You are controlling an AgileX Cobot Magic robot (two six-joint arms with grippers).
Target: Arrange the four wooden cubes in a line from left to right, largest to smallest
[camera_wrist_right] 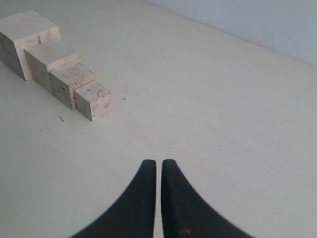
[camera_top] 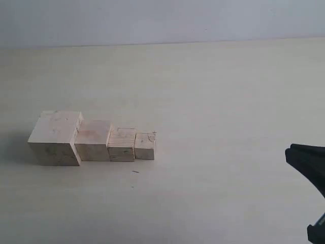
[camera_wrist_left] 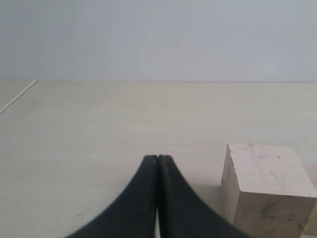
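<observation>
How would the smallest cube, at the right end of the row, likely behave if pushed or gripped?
The smallest cube looks like solid wood, so probably rigid and light. Its flat faces and square edges suggest it would slide, not roll. It appears to touch the next cube, so pushing toward it would likely move both.

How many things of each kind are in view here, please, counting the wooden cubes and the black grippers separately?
Wooden cubes: 4 (largest cube, second cube, third cube, smallest cube)
Black grippers: 2 (left gripper, right gripper)
Total: 6
</observation>
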